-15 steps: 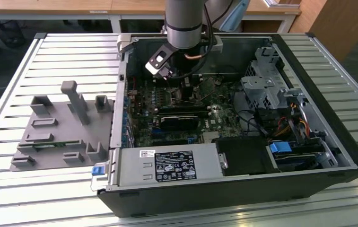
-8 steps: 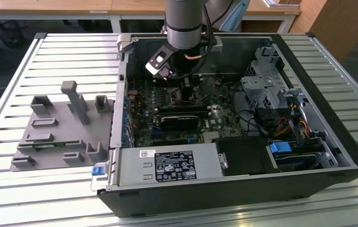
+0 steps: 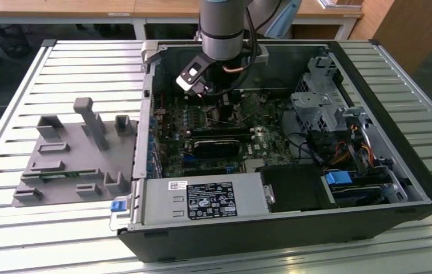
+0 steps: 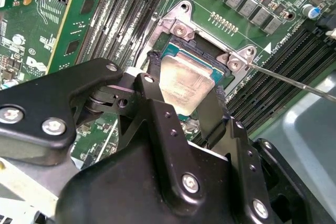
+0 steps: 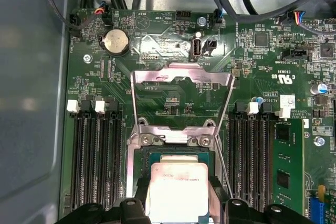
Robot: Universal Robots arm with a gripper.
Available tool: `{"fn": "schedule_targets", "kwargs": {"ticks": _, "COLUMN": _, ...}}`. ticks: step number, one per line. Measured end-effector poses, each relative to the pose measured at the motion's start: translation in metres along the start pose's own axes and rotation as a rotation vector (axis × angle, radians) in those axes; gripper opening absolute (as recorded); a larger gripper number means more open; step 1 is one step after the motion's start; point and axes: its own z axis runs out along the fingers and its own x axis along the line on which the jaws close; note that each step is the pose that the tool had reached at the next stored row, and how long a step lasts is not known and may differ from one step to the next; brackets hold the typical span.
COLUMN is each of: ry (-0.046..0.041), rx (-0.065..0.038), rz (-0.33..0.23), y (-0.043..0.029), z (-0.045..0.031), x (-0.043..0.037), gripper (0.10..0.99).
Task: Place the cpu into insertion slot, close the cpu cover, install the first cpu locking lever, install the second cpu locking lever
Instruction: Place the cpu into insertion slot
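Gripper [image 5: 178, 203] clenched on the cpu [image 5: 177, 184] by two opposite edges, chip flat and squared right over the insertion slot [image 5: 157, 153], seating unclear, cpu cover [image 5: 181, 73] standing open beyond the slot.

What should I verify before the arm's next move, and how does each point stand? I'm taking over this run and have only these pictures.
1. Grip: ok. The cpu sits between the fingers, which flank it on two sides in both wrist views.
2. Position: ok. It is over the insertion slot, inside the silver rim.
3. Seated flat in the slot: cannot tell, since the fingers hide its lower edges.
4. Path free of the cpu cover: ok. It lies open, beyond the slot.
5. One locking lever unlatched: ok. It juts out to the side of the slot.
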Motion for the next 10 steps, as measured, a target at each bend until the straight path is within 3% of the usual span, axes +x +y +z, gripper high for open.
{"fn": "schedule_targets", "kwargs": {"ticks": 10, "ry": -0.0009, "rx": 0.001, "rz": 0.000, "y": -0.0003, "z": 0.0040, "x": 0.0016, "gripper": 0.529}}
